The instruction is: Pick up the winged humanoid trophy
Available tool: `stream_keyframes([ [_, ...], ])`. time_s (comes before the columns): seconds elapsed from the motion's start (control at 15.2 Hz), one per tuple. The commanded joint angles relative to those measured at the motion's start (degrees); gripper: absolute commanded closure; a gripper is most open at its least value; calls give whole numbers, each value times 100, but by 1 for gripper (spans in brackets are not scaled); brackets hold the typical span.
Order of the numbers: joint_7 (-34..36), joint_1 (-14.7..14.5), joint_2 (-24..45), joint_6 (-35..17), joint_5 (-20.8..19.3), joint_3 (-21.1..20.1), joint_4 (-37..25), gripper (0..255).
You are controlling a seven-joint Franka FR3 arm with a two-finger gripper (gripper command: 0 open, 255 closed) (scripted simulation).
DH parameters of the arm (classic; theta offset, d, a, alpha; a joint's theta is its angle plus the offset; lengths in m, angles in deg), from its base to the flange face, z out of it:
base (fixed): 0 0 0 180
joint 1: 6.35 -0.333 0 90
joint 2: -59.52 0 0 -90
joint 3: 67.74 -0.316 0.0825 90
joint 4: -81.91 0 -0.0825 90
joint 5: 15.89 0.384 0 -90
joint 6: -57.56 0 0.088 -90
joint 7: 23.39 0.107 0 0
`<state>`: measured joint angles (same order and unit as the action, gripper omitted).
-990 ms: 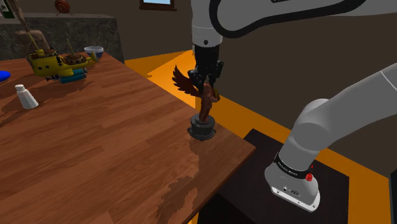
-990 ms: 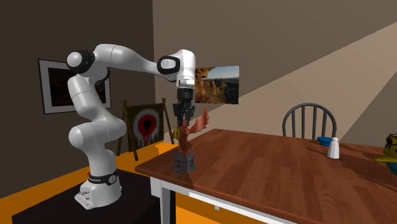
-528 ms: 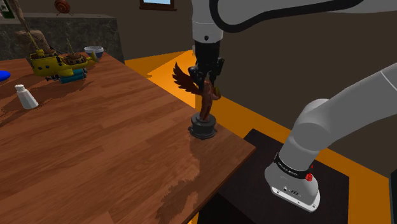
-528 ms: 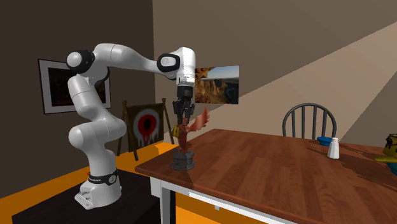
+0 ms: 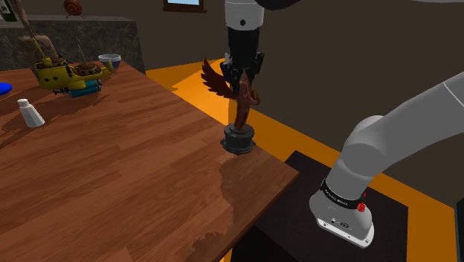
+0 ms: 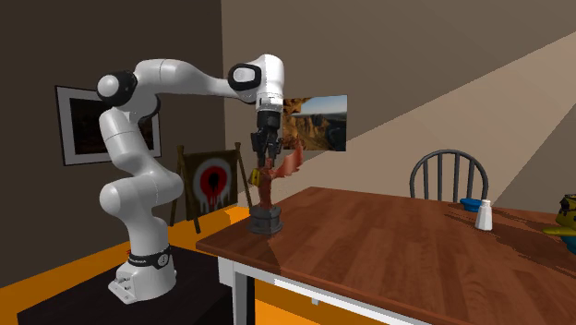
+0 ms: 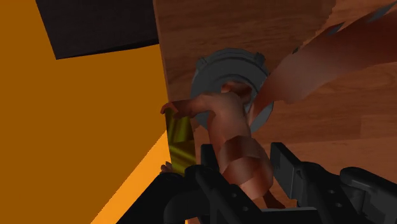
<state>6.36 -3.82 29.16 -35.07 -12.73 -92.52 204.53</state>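
- Clamping the winged trophy (image 5: 239,119) by its torso, the gripper (image 5: 244,83) has its fingers shut tight on the figure.
- Its dark base now hangs just clear of the wooden table (image 5: 111,171), above the near corner.
- Half a second ago that base sat on the wood. The arm has risen since, so I'd say the lift is underway.

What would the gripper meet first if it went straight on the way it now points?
Pointing down, the gripper is shut on the winged trophy. Straight ahead lies that trophy's own dark round base, and beyond it probably the wooden table near its edge, though depth is unclear.
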Motion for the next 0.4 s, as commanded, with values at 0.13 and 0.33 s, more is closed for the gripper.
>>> stream_keyframes([
  [0.13,-17,19,32,282,-26,24,-319,255],
  [0.33,-22,27,52,367,-36,30,-423,255],
])
